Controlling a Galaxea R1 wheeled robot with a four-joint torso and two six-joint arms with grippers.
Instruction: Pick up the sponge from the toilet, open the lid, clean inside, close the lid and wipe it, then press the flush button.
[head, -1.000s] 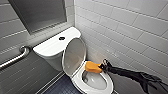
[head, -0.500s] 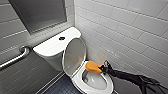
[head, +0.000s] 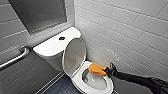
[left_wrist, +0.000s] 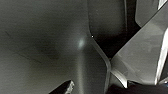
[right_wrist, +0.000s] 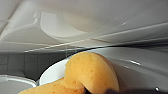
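The right gripper (head: 107, 71) stays clamped on the sponge (head: 96, 69), at 1 o'clock on the toilet (head: 50, 47) bowl rim and barely shifted in the last second. The lid (head: 74, 56) stands raised at 10 o'clock, so the inside cleaning is likely underway.

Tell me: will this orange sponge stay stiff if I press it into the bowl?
Probably not: the sponge bulges and folds where the right gripper pinches it, so it looks soft. Its pitted surface should drag rather than slip on the glossy toilet.
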